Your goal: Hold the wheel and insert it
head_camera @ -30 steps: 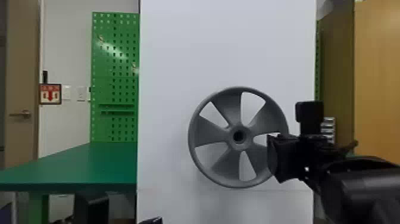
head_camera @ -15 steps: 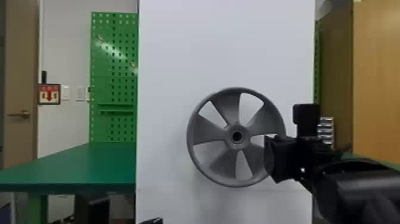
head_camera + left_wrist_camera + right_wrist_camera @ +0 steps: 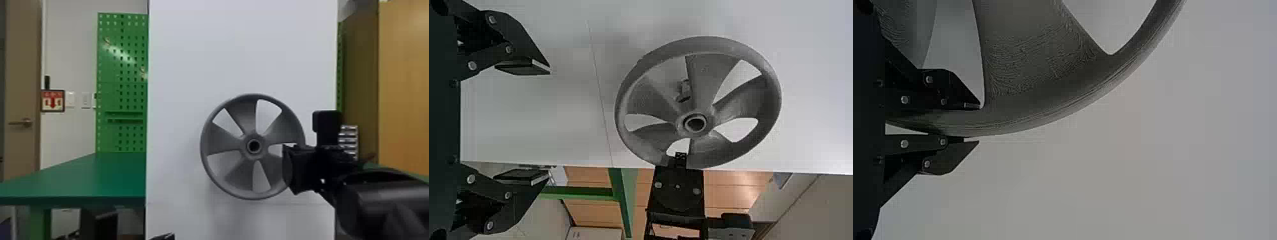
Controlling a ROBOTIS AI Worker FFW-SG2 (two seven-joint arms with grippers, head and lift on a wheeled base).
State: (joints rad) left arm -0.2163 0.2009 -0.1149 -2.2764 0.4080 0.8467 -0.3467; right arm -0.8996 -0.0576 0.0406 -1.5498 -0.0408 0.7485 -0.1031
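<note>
A tall, smooth white panel [image 3: 242, 48] stands in front of me, with a green metal table [image 3: 76, 178] off to its left and a green perforated board [image 3: 127, 95] behind. The large grey plastic wheel [image 3: 254, 156] is upright before the panel, its face roughly towards my head camera and its open hub bore running towards the panel. The right gripper [image 3: 978, 124] is nearer, its fingers closed on the right side of the rim, one inside and one outside; the hub lies to their left. I have the left gripper [image 3: 549, 124] with its fingers spread, apart from the wheel. Through the spokes I see a small dark fitting [image 3: 685, 91], which I take for the mount. I judge the next step is lining the hub up with it; one-sided hold could let the wheel tilt.
</note>
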